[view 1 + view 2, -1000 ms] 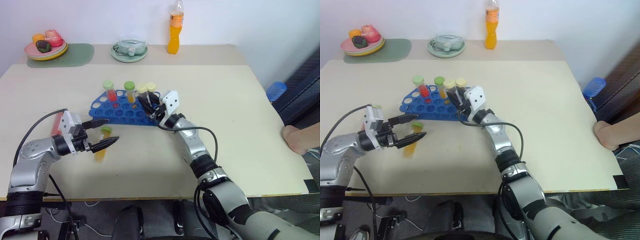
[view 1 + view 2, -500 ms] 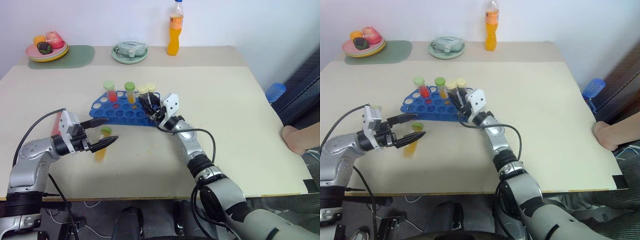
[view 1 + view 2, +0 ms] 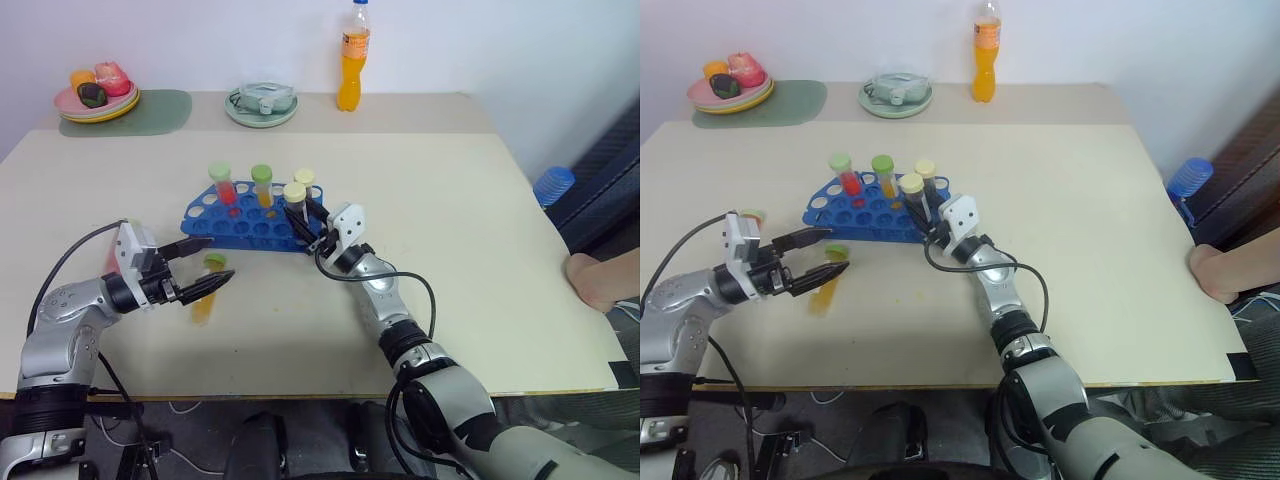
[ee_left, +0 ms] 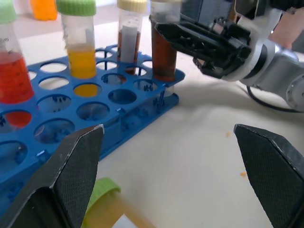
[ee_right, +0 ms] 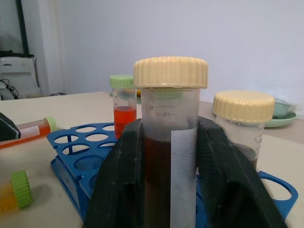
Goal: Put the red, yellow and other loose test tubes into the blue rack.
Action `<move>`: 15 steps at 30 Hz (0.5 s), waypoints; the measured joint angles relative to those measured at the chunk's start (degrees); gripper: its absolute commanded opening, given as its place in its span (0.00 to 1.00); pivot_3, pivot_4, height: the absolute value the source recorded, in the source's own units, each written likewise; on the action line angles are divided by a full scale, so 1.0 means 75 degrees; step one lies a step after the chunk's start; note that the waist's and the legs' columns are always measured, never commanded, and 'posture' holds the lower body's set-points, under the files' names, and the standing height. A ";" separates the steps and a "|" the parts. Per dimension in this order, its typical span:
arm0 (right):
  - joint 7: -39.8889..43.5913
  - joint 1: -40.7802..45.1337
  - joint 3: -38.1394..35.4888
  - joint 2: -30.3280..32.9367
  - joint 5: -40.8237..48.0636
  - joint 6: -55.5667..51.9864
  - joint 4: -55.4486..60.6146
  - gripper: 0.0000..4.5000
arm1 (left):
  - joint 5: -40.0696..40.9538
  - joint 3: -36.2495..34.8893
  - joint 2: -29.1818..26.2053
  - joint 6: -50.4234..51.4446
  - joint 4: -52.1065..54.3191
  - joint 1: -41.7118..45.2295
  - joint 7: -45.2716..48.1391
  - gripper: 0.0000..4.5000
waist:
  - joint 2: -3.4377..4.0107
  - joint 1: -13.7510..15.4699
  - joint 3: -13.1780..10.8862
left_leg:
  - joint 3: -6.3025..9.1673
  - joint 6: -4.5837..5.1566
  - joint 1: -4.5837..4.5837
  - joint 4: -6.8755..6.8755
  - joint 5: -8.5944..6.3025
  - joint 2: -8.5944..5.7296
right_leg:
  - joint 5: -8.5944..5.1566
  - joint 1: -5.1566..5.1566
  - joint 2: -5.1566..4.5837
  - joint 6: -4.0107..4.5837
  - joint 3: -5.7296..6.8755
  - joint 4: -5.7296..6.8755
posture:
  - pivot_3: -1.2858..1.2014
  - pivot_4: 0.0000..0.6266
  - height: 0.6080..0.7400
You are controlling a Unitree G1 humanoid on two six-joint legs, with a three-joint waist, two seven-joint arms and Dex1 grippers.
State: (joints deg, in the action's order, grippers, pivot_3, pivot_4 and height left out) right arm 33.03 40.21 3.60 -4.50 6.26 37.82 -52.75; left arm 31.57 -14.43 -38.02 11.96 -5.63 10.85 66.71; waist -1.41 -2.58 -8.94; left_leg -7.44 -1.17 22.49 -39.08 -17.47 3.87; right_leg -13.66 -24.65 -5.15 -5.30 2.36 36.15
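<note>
A: What is on the far left?

B: The left gripper [image 3: 205, 265]. Its two black fingers are spread wide and hold nothing. A yellow-orange tube with a green cap [image 3: 206, 291] lies flat on the table [image 3: 480, 200] right by those fingers.

A: Is there another tube lying there?

B: Yes, a red one with a green cap [image 5: 29, 131] lies on the table behind the left gripper.

A: Where is the blue rack [image 3: 235, 226]?

B: In the middle of the table, just past the left gripper. A red tube [image 3: 222, 184], a yellow tube [image 3: 263, 184] and two cream-capped tubes stand in it.

A: And the right gripper [image 3: 311, 222]?

B: It is at the right end of the rack. Its fingers sit on both sides of a dark brown tube with a cream cap [image 5: 169, 142], which stands upright in the rack. I cannot tell if they squeeze it or have let go.
</note>
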 measured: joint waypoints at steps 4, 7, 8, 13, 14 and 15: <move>-0.0191 -0.0154 0.0103 0.0303 -0.0414 0.0110 0.0012 0.94 | 0.0259 -0.0135 0.0145 0.0155 0.0020 -0.0002 -0.0231 1.00 | 0.0005 -0.0017 -0.0003 | 0.0001 -0.0001 -0.0002 0.0000 0.0001 0.0001 | 0.0000 -0.0001 0.0001 0.0000 0.0000 0.0003 | 0.52 0.24 1.00; -0.0211 -0.0372 0.0197 0.0518 -0.0591 0.0117 0.0273 0.94 | 0.0452 -0.0339 0.0307 0.0474 0.0317 -0.0130 -0.0804 1.00 | 0.0004 -0.0029 -0.0003 | 0.0001 -0.0001 -0.0003 0.0002 0.0000 0.0003 | 0.0000 -0.0001 0.0000 0.0000 -0.0001 0.0002 | 0.52 0.24 1.00; -0.0211 -0.0479 0.0228 0.0593 -0.0663 0.0106 0.0425 0.94 | 0.0466 -0.0380 0.0336 0.0567 0.0472 -0.0221 -0.1055 1.00 | 0.0005 -0.0024 -0.0003 | 0.0001 -0.0001 -0.0003 0.0002 0.0000 0.0003 | 0.0000 -0.0001 -0.0001 0.0000 -0.0001 0.0001 | 0.52 0.24 1.00; 0.0540 -0.1462 0.0538 0.1401 -0.0616 -0.0631 0.2278 0.94 | 0.0305 -0.0618 0.0704 0.1495 0.2067 -0.0894 -0.3311 1.00 | 0.0004 0.0027 -0.0003 | 0.0005 0.0011 -0.0001 0.0002 -0.0006 -0.0003 | 0.0000 0.0004 -0.0020 -0.0002 -0.0002 -0.0005 | 0.52 0.24 1.00; 0.0759 -0.1709 0.0576 0.1658 -0.0527 -0.0935 0.2720 0.94 | 0.0302 -0.0649 0.0721 0.1793 0.2425 -0.1044 -0.3718 1.00 | 0.0004 0.0030 -0.0003 | 0.0005 0.0013 -0.0001 0.0000 -0.0007 -0.0005 | 0.0000 0.0005 -0.0024 -0.0002 -0.0002 -0.0005 | 0.52 0.24 1.00; 0.0947 -0.1945 0.0590 0.1898 -0.0427 -0.1199 0.3146 0.94 | 0.0356 -0.0681 0.0726 0.2066 0.2755 -0.1174 -0.4020 1.00 | 0.0003 0.0029 -0.0003 | 0.0005 0.0014 -0.0002 -0.0001 -0.0008 -0.0005 | 0.0000 0.0006 -0.0026 -0.0002 -0.0002 -0.0005 | 0.52 0.24 1.00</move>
State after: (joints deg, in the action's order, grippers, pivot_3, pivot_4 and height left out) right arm 40.13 25.62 8.03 9.73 3.06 28.83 -29.15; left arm 34.24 -19.53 -32.57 27.46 15.04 2.05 36.56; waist -1.38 -2.36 -8.96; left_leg -7.41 -1.06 22.47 -39.08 -17.53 3.83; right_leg -13.66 -24.61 -5.34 -5.31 2.35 36.11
